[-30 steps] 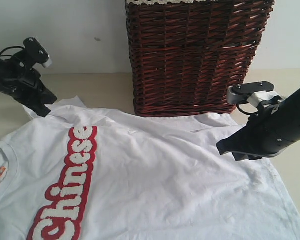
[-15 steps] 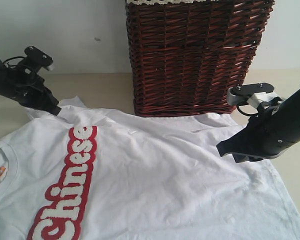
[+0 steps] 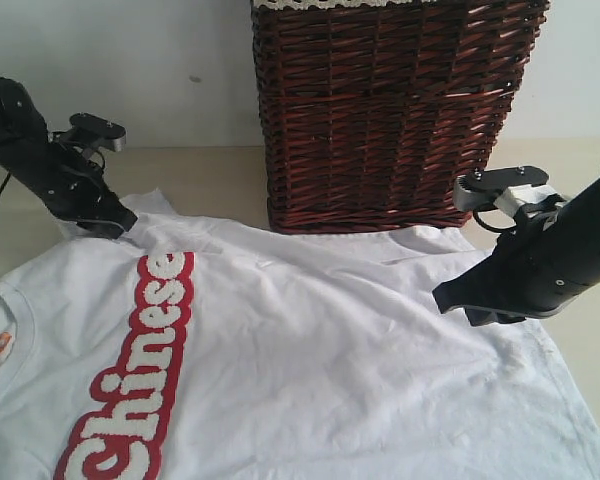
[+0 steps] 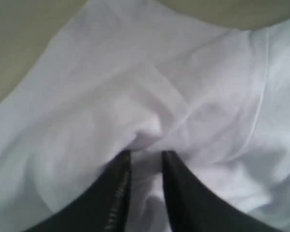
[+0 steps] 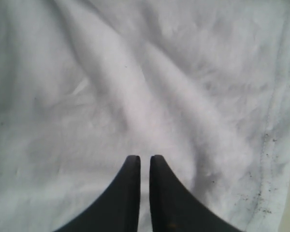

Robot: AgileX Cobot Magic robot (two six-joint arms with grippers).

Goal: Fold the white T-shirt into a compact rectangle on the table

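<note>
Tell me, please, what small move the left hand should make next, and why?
Probably close the left hand on the white T-shirt: its jaws stand slightly apart at the sleeve, with a pucker of cloth bunched at their tips, so pinching it seems the way to start a fold.

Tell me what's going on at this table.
A white T-shirt lies spread, lettering up, on the table in front of a wicker basket. The left gripper is down on the bunched sleeve, jaws slightly apart. The right gripper hangs shut over the shirt's other side. No fold shows yet.
</note>
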